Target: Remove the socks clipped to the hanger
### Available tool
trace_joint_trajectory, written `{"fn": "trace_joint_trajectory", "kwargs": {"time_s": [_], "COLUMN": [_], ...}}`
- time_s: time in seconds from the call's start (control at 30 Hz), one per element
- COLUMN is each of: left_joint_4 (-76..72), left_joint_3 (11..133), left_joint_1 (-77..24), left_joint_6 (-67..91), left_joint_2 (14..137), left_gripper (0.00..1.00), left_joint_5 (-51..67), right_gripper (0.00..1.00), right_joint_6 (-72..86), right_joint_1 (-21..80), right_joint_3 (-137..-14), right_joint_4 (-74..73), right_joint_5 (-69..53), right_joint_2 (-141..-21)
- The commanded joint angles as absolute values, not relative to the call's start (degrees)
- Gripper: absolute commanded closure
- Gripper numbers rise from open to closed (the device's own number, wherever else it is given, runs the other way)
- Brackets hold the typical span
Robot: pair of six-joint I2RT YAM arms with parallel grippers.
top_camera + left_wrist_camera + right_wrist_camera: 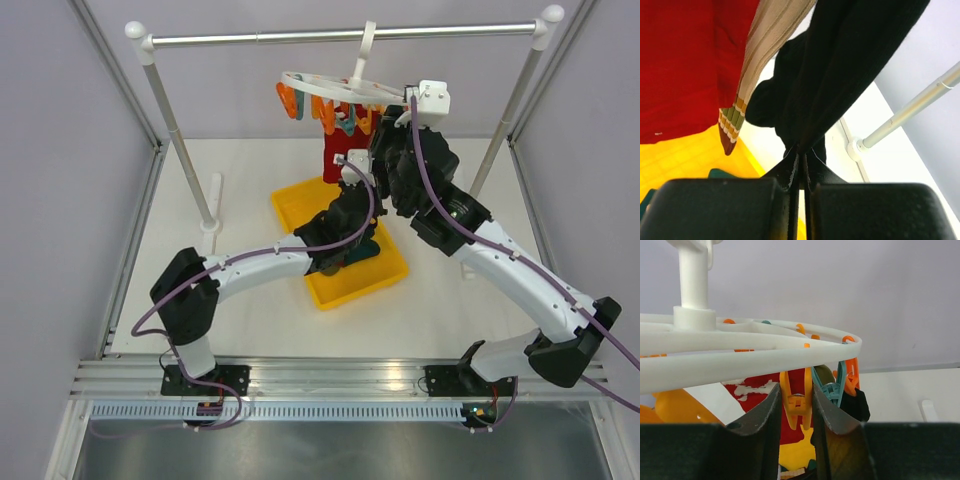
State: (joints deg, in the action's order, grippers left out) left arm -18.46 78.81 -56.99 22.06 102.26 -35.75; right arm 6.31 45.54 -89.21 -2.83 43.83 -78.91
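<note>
The white ring hanger [330, 85] hangs by its hook from the metal rail, with orange and teal clips under it. A red sock [338, 152] hangs from it. In the left wrist view my left gripper [801, 152] is shut on the lower end of a hanging black sock [840, 60], beside a tan striped sock [765, 50] and the red sock [685, 65]. In the right wrist view my right gripper [797, 400] sits just under the hanger ring [740, 355], its jaws pressed on both sides of an orange clip [796, 402]. A teal clip [832, 387] and the black sock [856, 404] hang right of it.
A yellow tray [300, 205] lies on the table below the hanger with a dark teal piece [722, 173] in it. The metal rail [300, 38] spans the back on two posts [175, 130]. A small white stand [212, 215] is at the left.
</note>
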Motion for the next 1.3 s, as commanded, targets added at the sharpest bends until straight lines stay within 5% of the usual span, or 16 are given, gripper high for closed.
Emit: {"fn": "trace_joint_trajectory", "kwargs": {"time_s": [0.0,0.07,0.5,0.7,0.8,1.27], "left_joint_4": [-23.7,-24.2,-23.9,-23.3,-23.2,-20.8], "left_joint_3": [74.5,72.0,70.4,71.3,71.4,72.8], "left_joint_1": [-57.1,-57.1,-57.1,-57.1,-57.1,-57.1], "left_joint_6": [23.6,23.9,22.2,22.3,22.4,24.3], "left_joint_2": [95.9,94.4,89.8,89.9,89.6,89.8], "left_gripper": [0.98,0.98,0.98,0.98,0.98,0.98], "left_joint_5": [-33.2,-32.3,-25.4,-24.4,-23.9,-23.2], "right_gripper": [0.91,0.89,0.27,0.3,0.48,0.47], "right_joint_6": [6.6,6.7,8.3,9.3,9.6,12.8], "right_joint_1": [45.9,45.9,46.1,46.1,45.9,37.4], "right_joint_3": [-90.4,-89.6,-85.8,-83.3,-84.4,-93.3], "right_joint_4": [-3.4,-3.5,-5.8,-8.0,-11.5,-21.7], "right_joint_5": [43.9,43.9,37.4,41.0,45.7,33.1], "right_joint_2": [-76.0,-75.4,-68.6,-64.3,-64.7,-73.4]}}
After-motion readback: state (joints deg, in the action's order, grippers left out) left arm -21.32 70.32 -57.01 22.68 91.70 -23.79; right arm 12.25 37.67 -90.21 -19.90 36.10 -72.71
